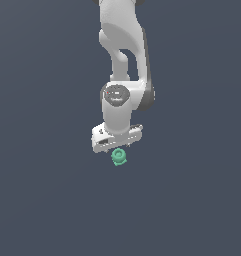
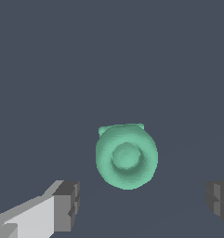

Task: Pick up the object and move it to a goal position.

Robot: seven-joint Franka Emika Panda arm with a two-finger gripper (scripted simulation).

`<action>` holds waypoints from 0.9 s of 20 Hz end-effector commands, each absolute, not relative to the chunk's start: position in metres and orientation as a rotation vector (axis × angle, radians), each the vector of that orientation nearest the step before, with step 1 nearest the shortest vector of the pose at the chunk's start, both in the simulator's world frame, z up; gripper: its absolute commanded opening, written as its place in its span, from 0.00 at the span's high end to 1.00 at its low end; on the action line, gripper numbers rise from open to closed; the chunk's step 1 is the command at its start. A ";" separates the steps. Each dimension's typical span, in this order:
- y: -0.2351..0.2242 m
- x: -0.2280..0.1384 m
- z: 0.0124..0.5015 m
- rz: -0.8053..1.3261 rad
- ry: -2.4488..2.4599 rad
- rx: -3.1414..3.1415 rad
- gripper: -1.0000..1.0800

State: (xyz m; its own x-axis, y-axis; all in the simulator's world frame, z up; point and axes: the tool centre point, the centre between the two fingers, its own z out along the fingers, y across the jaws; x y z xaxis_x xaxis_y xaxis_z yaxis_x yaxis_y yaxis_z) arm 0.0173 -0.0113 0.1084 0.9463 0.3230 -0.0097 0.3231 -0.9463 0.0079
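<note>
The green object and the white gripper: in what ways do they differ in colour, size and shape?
The object is mint green; the gripper is white with dark finger pads. The object is far smaller than the gripper. The object is rounded with a ring-like top; the gripper is blocky.

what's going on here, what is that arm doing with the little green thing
A single white robot arm is reaching down toward a tiny mint-green lump with a ring-like top, which it is meant to pick up and carry to a goal position. The claw is open, and in the wrist view its two fingers stand apart on either side of the lump without touching it. In the exterior view the lump shows just below the claw. So the grasp has not happened yet; the arm looks lined up to close on it.
</note>
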 end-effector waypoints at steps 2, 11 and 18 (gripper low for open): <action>-0.008 0.020 0.098 -0.005 0.591 3.081 0.04; -0.006 0.022 0.090 -0.002 0.640 3.075 0.04; -0.006 0.021 0.065 -0.001 0.643 3.075 0.04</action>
